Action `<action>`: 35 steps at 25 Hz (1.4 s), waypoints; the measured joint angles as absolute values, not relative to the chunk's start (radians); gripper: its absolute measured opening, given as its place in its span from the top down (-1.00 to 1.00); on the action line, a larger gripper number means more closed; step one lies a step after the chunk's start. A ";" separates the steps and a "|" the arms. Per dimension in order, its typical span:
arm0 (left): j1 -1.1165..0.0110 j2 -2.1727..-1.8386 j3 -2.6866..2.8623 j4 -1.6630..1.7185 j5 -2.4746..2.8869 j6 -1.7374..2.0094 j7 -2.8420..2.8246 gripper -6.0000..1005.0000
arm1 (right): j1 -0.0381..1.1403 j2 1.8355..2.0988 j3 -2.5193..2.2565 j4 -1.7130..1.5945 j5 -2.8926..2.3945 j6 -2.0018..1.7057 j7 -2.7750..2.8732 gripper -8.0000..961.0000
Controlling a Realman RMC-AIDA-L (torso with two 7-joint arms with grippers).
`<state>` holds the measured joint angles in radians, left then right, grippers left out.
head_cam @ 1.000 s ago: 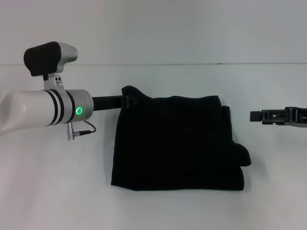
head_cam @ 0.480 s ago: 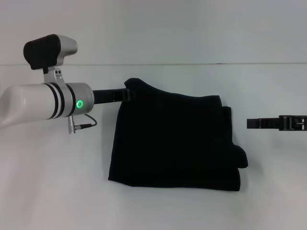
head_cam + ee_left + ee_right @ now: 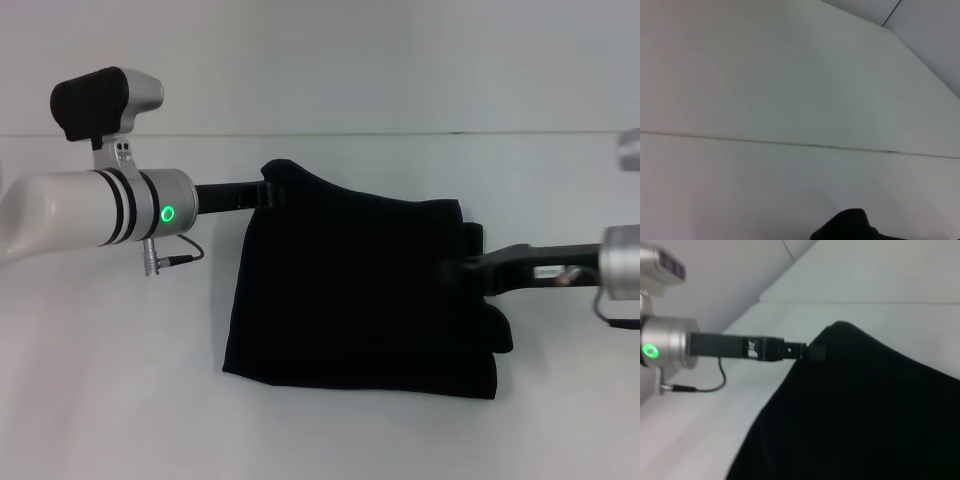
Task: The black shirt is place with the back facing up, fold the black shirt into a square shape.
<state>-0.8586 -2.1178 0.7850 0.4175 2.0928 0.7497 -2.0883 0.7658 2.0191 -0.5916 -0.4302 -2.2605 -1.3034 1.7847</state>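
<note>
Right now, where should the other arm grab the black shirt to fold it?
Probably the middle of the black shirt's right edge, coming in from the right. The left end effector already lifts the far left corner, and the right end effector sits at the right edge.

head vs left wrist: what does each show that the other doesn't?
Only the head view shows both arms: the left gripper pinching the shirt's far left corner and lifting it, and the right gripper at the shirt's right edge. It also shows the whole folded black shirt, with a sleeve bulging out on the right. The left wrist view shows neither gripper, only a blue line on the far surface. Both share the white table, its seam, and the raised shirt corner, a small black peak in the wrist view.
</note>
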 joint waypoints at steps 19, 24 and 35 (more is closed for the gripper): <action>-0.848 -2.111 0.779 0.419 2.098 0.746 -2.088 0.88 | 0.767 2.008 -0.807 -0.410 -2.271 -1.183 1.875 0.95; -0.847 -2.111 0.778 0.419 2.099 0.745 -2.089 0.88 | 0.728 1.996 -0.796 -0.492 -2.264 -1.261 1.889 0.95; -0.848 -2.113 0.782 0.419 2.097 0.745 -2.088 0.88 | 0.732 2.009 -0.773 -0.547 -2.270 -1.426 1.881 0.93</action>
